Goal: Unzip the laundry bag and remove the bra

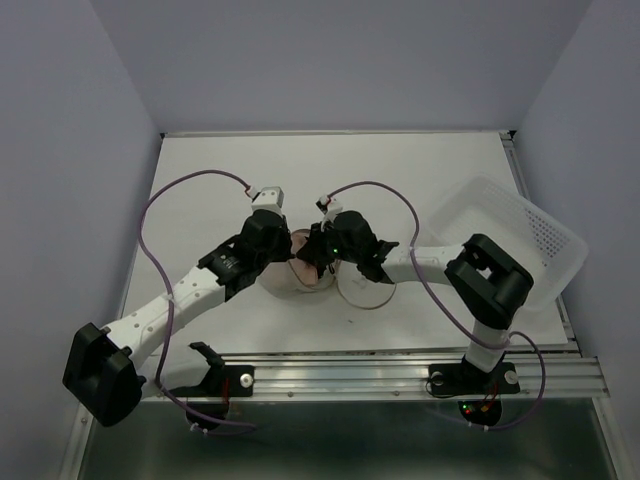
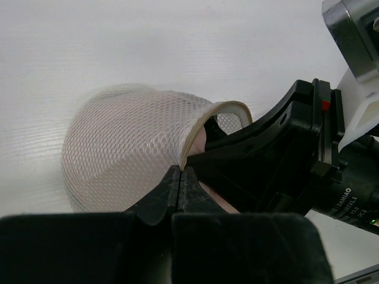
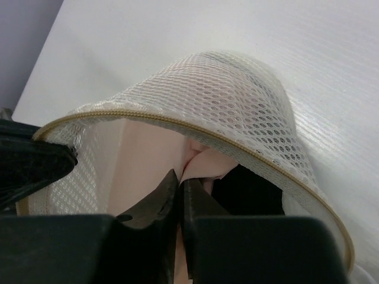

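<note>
Top external — left arm [image 1: 200, 287], right arm [image 1: 425, 264] overhang laundry bag [image 1: 285, 288]; basket [image 1: 520, 215] rightward.

A white perforated plastic basket [image 1: 555, 240] sits at the right edge of the white table [image 1: 330, 170]. An aluminium rail [image 1: 350, 368] crosses the lower frame.

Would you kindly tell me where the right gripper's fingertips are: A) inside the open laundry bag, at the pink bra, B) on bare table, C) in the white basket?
A: in the right wrist view, the right gripper reaches under the unzipped rim of the laundry bag and pinches the bra.
</note>
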`<state>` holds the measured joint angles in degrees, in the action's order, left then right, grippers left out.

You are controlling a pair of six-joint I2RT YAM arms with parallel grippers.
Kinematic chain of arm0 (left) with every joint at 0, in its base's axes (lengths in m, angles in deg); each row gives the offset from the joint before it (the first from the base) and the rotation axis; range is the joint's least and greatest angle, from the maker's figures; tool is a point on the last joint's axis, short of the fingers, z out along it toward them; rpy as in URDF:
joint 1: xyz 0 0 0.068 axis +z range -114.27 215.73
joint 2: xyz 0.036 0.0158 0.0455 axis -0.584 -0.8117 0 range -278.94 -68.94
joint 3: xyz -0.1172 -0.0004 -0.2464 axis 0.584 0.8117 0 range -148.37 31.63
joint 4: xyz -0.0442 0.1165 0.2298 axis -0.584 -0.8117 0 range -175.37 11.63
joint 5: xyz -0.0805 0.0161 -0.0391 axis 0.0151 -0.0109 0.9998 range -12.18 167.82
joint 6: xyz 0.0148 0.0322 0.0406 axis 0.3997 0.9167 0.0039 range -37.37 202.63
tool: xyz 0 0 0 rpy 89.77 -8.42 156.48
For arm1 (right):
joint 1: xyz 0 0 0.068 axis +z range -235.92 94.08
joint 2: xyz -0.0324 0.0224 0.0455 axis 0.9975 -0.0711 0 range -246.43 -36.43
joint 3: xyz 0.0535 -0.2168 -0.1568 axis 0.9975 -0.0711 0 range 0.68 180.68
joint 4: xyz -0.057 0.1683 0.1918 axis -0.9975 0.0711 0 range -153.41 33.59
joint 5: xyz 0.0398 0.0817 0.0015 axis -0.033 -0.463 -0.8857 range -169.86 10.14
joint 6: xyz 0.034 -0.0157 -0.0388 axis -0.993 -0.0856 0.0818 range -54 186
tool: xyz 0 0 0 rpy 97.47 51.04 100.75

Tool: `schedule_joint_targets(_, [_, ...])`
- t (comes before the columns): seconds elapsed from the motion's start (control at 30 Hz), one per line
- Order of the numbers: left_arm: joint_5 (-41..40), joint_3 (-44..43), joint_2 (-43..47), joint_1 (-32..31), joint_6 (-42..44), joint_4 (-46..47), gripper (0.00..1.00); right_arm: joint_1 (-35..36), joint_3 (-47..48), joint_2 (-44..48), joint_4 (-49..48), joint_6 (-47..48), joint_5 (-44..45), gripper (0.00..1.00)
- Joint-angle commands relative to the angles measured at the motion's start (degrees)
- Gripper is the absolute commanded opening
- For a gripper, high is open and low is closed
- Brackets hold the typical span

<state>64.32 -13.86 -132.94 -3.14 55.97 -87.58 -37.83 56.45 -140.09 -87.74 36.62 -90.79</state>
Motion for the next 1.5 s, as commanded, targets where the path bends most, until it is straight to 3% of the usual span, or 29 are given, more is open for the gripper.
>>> schedule_joint_targets(0.0, [-0.91,1.19,2.92,0.20,-1.21,2.45,0.00,0.51,-0.39,2.74,-1.94,1.17,1.27,0.01])
schedule_joint_targets(0.13, [-2.41,2.60,2.92,0.20,-1.91,2.09,0.00,0.51,-1.10,10.12,-0.10,2.75,1.71,0.01])
schedule_joint_targets(0.43, [-2.85,2.69,1.52,2.39,-3.67,1.65,0.00,0.51,0.93,24.45,18.08,10.05,8.99,0.01])
schedule_joint_targets(0.57, [-2.59,1.99,1.17,3.27,-2.97,1.83,0.00,-1.07,-0.66,32.36,20.64,11.80,14.28,0.01])
schedule_joint_targets(0.67, [-1.89,1.73,0.73,3.98,-2.70,2.09,0.00,-1.95,2.31,34.84,26.85,13.73,11.40,0.01])
schedule_joint_targets(0.83, [-0.74,0.50,0.55,4.95,-2.79,2.45,0.00,-1.95,6.46,34.57,29.61,14.44,-1.86,0.01])
schedule_joint_targets(0.97, [-0.13,-0.21,0.46,5.21,-2.70,1.65,0.00,-1.95,6.72,35.62,29.44,14.18,-2.51,0.01])
schedule_joint_targets(1.47, [1.72,2.52,2.31,5.21,-1.47,0.78,0.00,-4.59,10.86,48.81,29.61,22.44,43.00,0.01])
